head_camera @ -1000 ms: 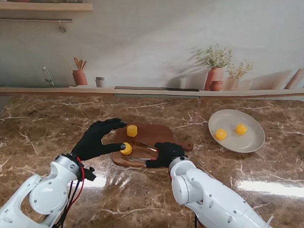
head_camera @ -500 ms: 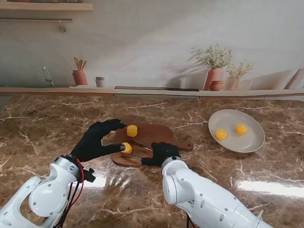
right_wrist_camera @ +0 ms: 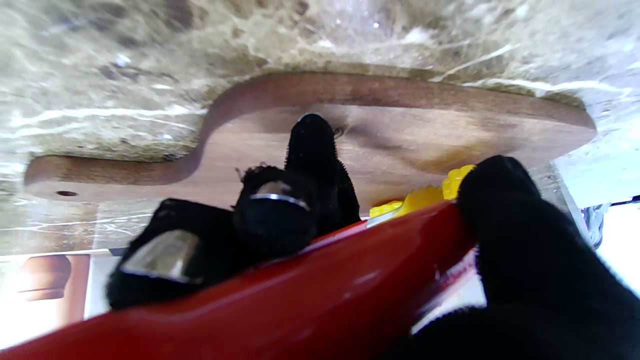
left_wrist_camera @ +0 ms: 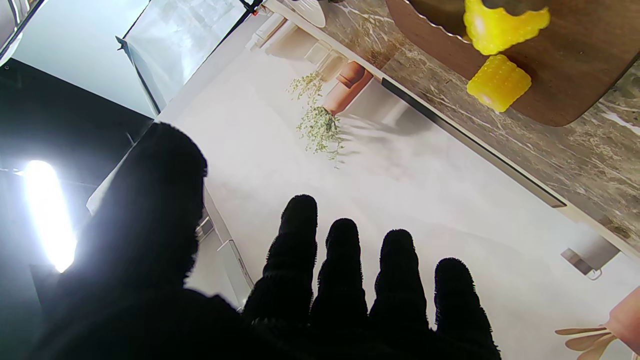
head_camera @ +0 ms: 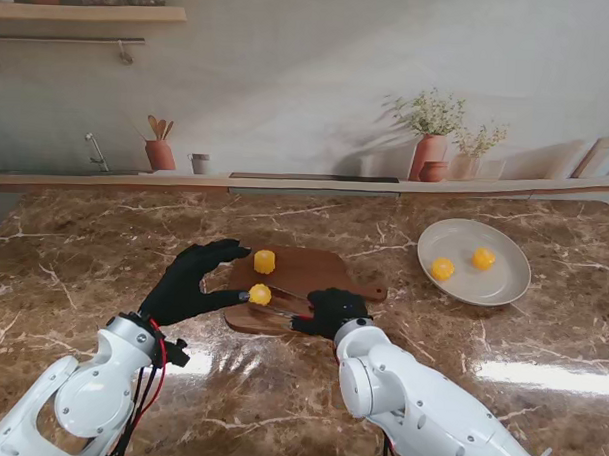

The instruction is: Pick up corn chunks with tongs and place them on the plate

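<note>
Red tongs (right_wrist_camera: 320, 295) gripped in right hand (head_camera: 329, 311), fingers wrapped around handle. Corn chunk (head_camera: 260, 295) pinched between tong tips, over wooden board (head_camera: 313, 273). Second chunk (head_camera: 265, 262) left on board, farther from me. Two chunks already seen on plate (head_camera: 503, 287), well off to right. Left hand (head_camera: 188, 281) kept open beside board, nothing held. Squeeze should be kept steady; chunk should be lifted slowly and carried level to plate, since round corn can slip.

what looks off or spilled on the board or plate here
Nothing stands out. Two corn chunks lie inside the plate, one chunk sits on the cutting board, and another is in the tongs held by the right robot hand.
</note>
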Controlling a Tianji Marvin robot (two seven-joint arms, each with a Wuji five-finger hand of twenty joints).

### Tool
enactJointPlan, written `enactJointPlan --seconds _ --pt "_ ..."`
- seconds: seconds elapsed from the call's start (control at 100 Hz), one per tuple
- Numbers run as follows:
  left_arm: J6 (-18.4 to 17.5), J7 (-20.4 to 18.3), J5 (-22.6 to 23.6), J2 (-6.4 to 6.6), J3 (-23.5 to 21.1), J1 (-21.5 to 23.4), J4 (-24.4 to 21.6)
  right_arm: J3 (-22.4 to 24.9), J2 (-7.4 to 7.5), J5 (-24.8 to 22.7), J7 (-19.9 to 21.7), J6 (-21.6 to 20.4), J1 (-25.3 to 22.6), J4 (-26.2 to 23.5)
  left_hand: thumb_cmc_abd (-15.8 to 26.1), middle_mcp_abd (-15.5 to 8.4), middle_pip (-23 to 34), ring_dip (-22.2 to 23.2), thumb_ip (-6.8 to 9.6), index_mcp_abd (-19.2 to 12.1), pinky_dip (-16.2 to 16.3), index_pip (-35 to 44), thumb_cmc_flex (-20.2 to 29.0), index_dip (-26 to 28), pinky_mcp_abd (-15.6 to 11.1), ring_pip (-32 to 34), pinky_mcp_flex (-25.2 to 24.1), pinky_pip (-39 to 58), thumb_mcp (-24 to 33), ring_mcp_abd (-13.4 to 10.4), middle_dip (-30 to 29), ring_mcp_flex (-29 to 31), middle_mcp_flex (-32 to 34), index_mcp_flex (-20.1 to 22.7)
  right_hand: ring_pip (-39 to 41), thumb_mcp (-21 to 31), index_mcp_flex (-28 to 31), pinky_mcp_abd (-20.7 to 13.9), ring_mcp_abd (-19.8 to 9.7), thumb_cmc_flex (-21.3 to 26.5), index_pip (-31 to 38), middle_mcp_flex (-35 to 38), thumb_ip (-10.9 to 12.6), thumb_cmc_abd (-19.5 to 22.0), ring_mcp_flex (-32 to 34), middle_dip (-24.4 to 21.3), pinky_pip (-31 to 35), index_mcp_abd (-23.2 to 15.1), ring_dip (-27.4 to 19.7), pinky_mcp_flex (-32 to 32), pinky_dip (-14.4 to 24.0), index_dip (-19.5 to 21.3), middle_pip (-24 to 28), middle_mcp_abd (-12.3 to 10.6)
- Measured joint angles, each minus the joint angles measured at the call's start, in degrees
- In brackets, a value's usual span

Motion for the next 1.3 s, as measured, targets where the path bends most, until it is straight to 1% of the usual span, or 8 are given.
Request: enactJointPlan --seconds 0.18,0.35,0.47,0.63,0.79,0.94,1.24,1.3 --pt "0.0 0.3 0.1 -0.01 0.1 0.1 0.0 8.0 0.88 -4.8 0.5 -0.6 -6.9 -5.5 0.0 0.0 0.0 0.0 0.0 0.0 0.0 0.0 0.0 0.0 0.0 0.0 0.0 -0.5 0.0 0.0 0.0 0.0 0.0 0.0 0.0 1.1 0.6 0.3 0.3 -0.4 1.0 0.5 0.0 -0.6 0.0 0.0 0.0 0.0 0.0 0.1 0.0 0.5 -0.5 0.1" --pt "-0.1 0.6 0.1 -0.03 0.3 -0.1 0.2 16.0 1.27 -7.9 1.5 -0.9 -12.0 -10.3 0.0 0.0 0.0 0.0 0.0 0.0 0.0 0.0 0.0 0.0 0.0 0.0 0.0 -0.6 -0.7 0.0 0.0 0.0 0.0 0.0 0.0 2.9 0.8 0.7 0.6 -0.9 1.1 1.1 -1.0 -1.3 0.4 0.0 0.0 0.0 0.0 0.2 0.0 0.5 -0.6 0.2" --pt "-0.3 0.8 0.1 -0.04 0.7 -0.5 0.4 20.7 1.32 -8.9 2.9 1.6 -13.5 -11.9 0.0 0.0 0.0 0.0 0.0 0.0 0.0 0.0 0.0 0.0 0.0 0.0 0.0 -0.6 -0.7 0.0 0.0 0.0 0.0 0.0 0.0 3.4 1.3 0.8 0.7 -0.9 1.6 1.3 -1.0 -1.9 0.5 0.0 0.0 0.0 0.0 0.3 0.0 0.5 -0.6 0.3" --pt "-0.4 1.5 0.1 -0.12 1.1 -0.6 0.7 27.4 1.34 -9.8 5.4 4.6 -13.5 -11.5 0.0 0.0 0.0 0.0 0.0 0.0 0.3 0.0 0.0 0.0 0.0 0.0 0.0 -0.6 -0.7 0.0 0.0 0.0 0.0 0.0 0.0 3.8 1.3 0.8 0.7 -0.9 1.6 1.3 -1.1 -2.1 0.5 0.0 0.1 0.0 0.0 0.3 0.0 0.5 -0.6 0.4" --pt "-0.4 0.6 0.2 -0.13 1.0 -0.9 1.2 32.0 1.73 -11.9 5.9 7.4 -12.2 -8.1 0.7 0.0 0.0 0.0 0.0 0.0 0.9 0.0 0.0 0.0 -0.1 0.0 0.0 -0.6 -0.7 0.0 0.2 -0.8 0.0 0.0 0.0 3.8 1.3 0.9 0.7 -0.9 1.6 1.3 -1.1 -2.1 0.5 0.0 0.1 0.0 0.0 0.3 0.0 0.5 -0.6 0.4" --pt "-0.4 0.5 0.1 -0.13 1.2 -1.6 2.1 34.0 2.39 -12.7 7.5 10.6 -9.7 -3.4 0.7 0.0 0.0 0.0 0.0 0.0 0.9 0.0 0.0 0.0 -0.2 -0.1 0.0 -0.6 -0.7 0.0 0.2 -1.4 0.0 0.0 0.0 3.8 1.4 0.9 0.7 -0.9 1.7 1.4 -1.1 -2.1 0.5 0.0 0.1 0.0 0.6 0.3 0.0 0.5 -0.6 0.4" --pt "-0.2 0.2 -0.2 -0.11 1.6 -2.3 2.9 32.6 3.31 -9.2 5.0 9.3 -0.8 10.5 0.7 0.0 0.0 0.0 0.01 0.0 0.9 0.0 0.0 0.0 -0.2 -0.1 -0.1 -0.6 -0.7 0.0 0.2 -1.4 0.0 0.0 0.0 3.9 1.9 0.9 0.7 -1.0 2.3 1.7 -1.1 -2.3 0.5 0.0 0.1 0.0 0.7 0.4 0.0 0.5 -0.6 0.4" --pt "0.0 0.3 -0.2 -0.11 1.7 -2.3 2.9 31.2 3.55 -8.8 4.6 9.3 1.0 12.4 0.7 0.0 0.0 0.0 0.01 0.0 0.9 0.0 0.0 0.0 -0.2 -0.1 -0.1 -0.6 -0.7 0.0 0.2 -1.4 0.0 0.0 0.0 9.2 2.0 0.9 0.6 -4.2 2.3 1.7 -1.1 -5.1 0.6 0.0 0.2 -0.5 0.8 0.4 0.0 -0.7 -0.6 0.3"
